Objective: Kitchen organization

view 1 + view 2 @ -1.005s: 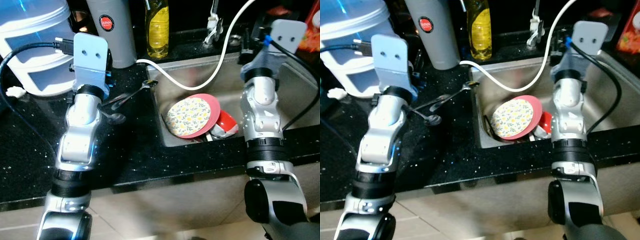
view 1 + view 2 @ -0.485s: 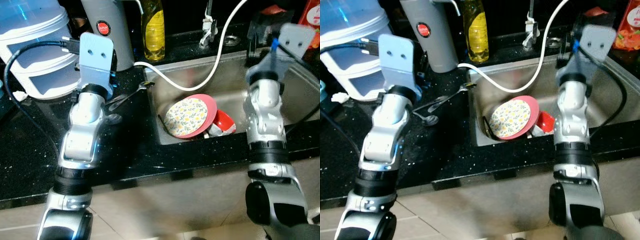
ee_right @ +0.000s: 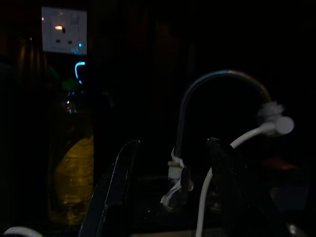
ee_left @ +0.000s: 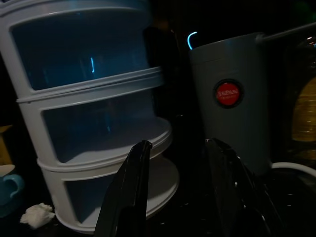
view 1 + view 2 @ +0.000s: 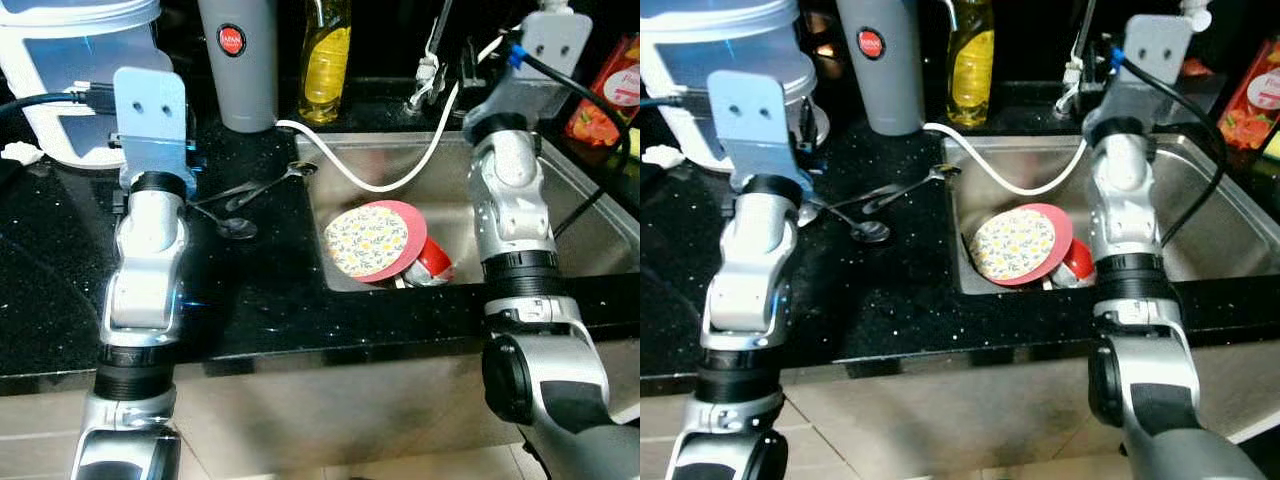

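Black counter [image 5: 260, 290], view shifted, right arm raised higher, left end effector [image 4: 180, 163] and right end effector [image 3: 170, 163] seemingly parted, empty.

Both arms are built of rounded silver segments joined by black rings, and the left arm [image 5: 147, 262] gives off a faint blue sheen along its side. Each one ends in a flat pale blue-grey plate [image 5: 152, 110] with two small dark screw holes, and a black cable [image 5: 40, 100] plugs into the left plate while another black cable [image 5: 598, 110] loops away from the right arm [image 5: 513, 215]. The left claw [image 4: 180, 190] and the right claw [image 3: 170, 190] each have two long, glossy black fingers with a gap between them.
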{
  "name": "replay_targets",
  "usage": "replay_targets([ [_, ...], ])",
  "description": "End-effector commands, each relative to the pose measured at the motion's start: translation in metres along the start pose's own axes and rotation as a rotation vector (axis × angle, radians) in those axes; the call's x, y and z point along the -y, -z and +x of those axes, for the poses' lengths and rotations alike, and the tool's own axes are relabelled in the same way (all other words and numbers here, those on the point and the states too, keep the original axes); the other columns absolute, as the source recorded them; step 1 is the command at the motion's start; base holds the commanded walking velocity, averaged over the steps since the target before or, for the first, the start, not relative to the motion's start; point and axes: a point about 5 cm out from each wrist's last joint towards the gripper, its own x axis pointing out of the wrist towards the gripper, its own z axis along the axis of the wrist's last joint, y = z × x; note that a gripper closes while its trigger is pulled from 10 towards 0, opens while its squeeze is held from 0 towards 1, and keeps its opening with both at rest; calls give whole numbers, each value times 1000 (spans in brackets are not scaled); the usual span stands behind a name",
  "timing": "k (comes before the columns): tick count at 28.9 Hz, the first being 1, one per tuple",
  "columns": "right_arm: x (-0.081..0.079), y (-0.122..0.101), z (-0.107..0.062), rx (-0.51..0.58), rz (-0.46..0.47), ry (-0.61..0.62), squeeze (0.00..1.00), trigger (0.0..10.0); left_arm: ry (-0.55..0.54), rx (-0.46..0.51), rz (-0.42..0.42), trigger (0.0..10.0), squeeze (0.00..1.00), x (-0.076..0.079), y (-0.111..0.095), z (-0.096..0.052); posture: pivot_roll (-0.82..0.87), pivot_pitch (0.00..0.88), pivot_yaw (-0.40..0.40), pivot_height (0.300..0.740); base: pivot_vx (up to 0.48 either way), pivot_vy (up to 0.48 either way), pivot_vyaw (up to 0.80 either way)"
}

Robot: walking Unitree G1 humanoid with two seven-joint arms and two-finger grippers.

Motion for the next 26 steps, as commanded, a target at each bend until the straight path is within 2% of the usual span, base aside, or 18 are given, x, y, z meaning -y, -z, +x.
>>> replay_targets([
  [1, 5, 0, 1, -1, -4, 17, 0, 10000, 8, 1, -5, 10000, 0, 2, -1, -2, 84, 0, -12, 740, 0, 0, 0],
  [4, 7, -1, 1, 4, -3, 28, 0, 10000, 27, -2, 2, 10000, 0, 4, -2, -2, 80, 0, 7, 740, 0, 0, 0],
  [6, 9, 7, -9, 0, -15, 46, 0, 10000, 60, -38, 33, 10000, 0, 4, 7, -1, 66, 0, 83, 740, 0, 0, 0],
  [9, 15, 11, -17, -3, -16, 76, 0, 10000, 78, -80, 66, 10000, 0, 5, 13, 1, 71, 0, 102, 740, 0, 0, 0],
  [12, 26, 8, -17, 5, -37, 105, 0, 10000, 152, -177, 133, 10000, 0, -2, 19, 10, 73, 0, 97, 740, 0, 0, 0],
  [13, 26, 8, -17, 5, -37, 105, 0, 10000, 152, -177, 133, 10000, 0, -2, 19, 10, 73, 0, 97, 740, 0, 0, 0],
  [15, 30, 10, -16, -19, -69, 91, 0, 10000, 139, -341, 89, 10000, 0, -21, 33, 12, 72, 0, 83, 740, 0, 0, 0],
  [16, 30, 10, -16, -19, -69, 91, 0, 10000, 139, -341, 89, 10000, 0, -21, 33, 12, 72, 0, 83, 740, 0, 0, 0],
  [18, 35, 12, -13, -63, -103, 63, 0, 10000, 172, -458, -49, 10000, 0, -35, 34, 10, 81, 0, 70, 740, 0, 0, 0],
  [19, 38, 11, -11, -77, -107, 59, 0, 10000, 217, -468, -100, 10000, 0, -35, 30, 9, 84, 4, 68, 740, 0, 0, 0],
  [20, 38, 11, -11, -77, -107, 59, 0, 10000, 217, -468, -100, 10000, 0, -35, 30, 9, 84, 4, 68, 740, 0, 0, 0],
  [21, 39, 11, -10, -82, -108, 58, 0, 10000, 268, -471, -126, 10000, 0, -33, 27, 8, 84, 3, 71, 740, 0, 0, 0],
  [22, 40, 10, -10, -80, -109, 58, 0, 10000, 321, -465, -104, 10000, 0, -30, 25, 5, 84, 2, 73, 740, 0, 0, 0],
  [23, 39, 10, -10, -77, -113, 57, 0, 10000, 382, -456, -22, 10000, 0, -25, 25, 0, 80, 0, 85, 740, 0, 0, 0],
  [25, 38, 10, -11, -75, -113, 59, 0, 10000, 524, -457, 284, 10000, 0, -17, 34, -18, 84, 0, 95, 740, 0, 0, 0],
  [26, 38, 10, -11, -75, -113, 59, 0, 10000, 524, -457, 284, 10000, 0, -17, 34, -18, 84, 0, 95, 740, 0, 0, 0],
])
